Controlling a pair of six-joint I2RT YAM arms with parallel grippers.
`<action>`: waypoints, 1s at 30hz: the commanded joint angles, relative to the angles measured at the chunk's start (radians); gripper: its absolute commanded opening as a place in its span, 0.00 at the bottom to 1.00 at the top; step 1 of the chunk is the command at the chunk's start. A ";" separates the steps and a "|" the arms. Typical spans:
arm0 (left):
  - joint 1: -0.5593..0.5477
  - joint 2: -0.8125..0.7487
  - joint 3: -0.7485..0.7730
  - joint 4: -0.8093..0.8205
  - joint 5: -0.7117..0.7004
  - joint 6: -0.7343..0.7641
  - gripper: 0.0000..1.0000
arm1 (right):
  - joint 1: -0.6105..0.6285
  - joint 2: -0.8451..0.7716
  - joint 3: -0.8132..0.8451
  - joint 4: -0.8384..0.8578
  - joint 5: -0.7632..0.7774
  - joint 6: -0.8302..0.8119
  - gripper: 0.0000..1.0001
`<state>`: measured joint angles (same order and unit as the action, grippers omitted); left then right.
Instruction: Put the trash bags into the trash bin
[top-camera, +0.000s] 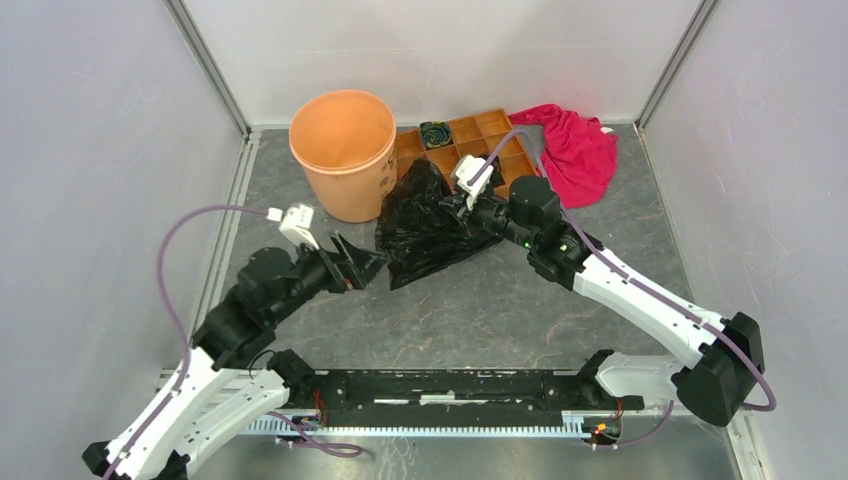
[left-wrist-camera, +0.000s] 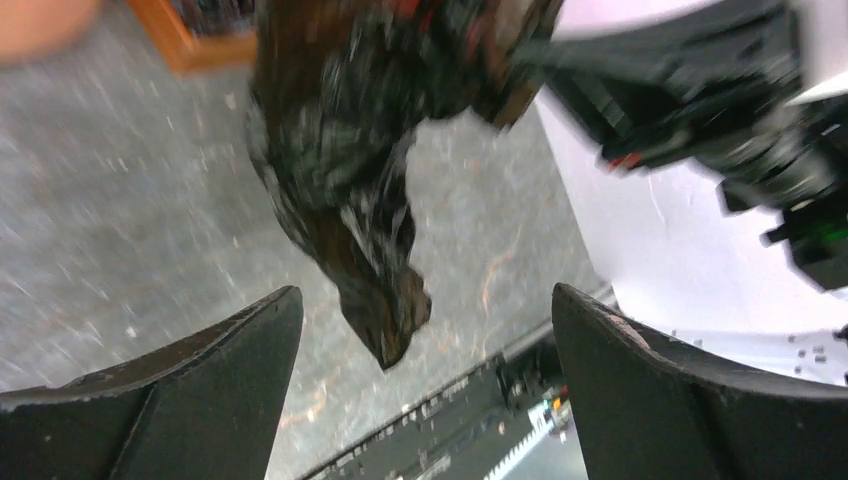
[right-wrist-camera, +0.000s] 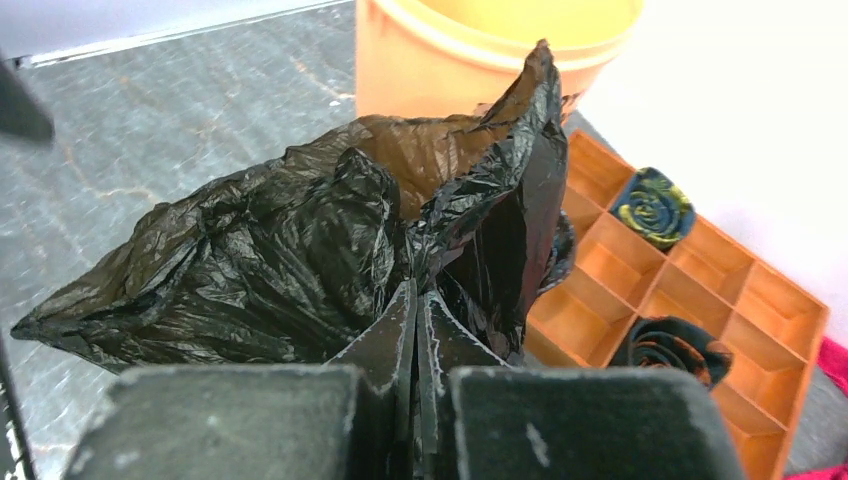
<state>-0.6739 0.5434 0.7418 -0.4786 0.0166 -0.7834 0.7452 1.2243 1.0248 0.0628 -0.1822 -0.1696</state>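
Right wrist view: seeing right gripper (right-wrist-camera: 417, 300) clamped fully shut on a fold of the large, glossy, crinkled black plastic trash bag (right-wrist-camera: 280, 250), film bunched up around both fingers. Bag outside the round light-orange plastic trash bin (right-wrist-camera: 450, 55), just beside its wall, overlapping the near corner of the flat orange compartment tray (right-wrist-camera: 690, 290). Left wrist view: left gripper (left-wrist-camera: 425, 300) spread wide, holding nothing; bag's drooping tip framed between the fingers, touching neither. Top view: puts left gripper at the bag's left edge, over the grey table (top-camera: 480, 310).
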 joint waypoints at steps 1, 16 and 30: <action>0.002 0.038 0.230 -0.155 -0.180 0.206 1.00 | 0.003 -0.050 0.018 -0.060 -0.090 -0.025 0.00; 0.002 0.286 0.347 -0.069 -0.065 0.272 1.00 | 0.005 -0.143 0.072 -0.168 -0.153 0.043 0.00; 0.001 0.359 0.199 0.041 0.083 0.253 0.91 | 0.003 -0.184 0.069 -0.227 -0.246 0.028 0.00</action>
<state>-0.6739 0.8753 0.9535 -0.5064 0.0772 -0.5514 0.7479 1.0683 1.0637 -0.1612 -0.3832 -0.1429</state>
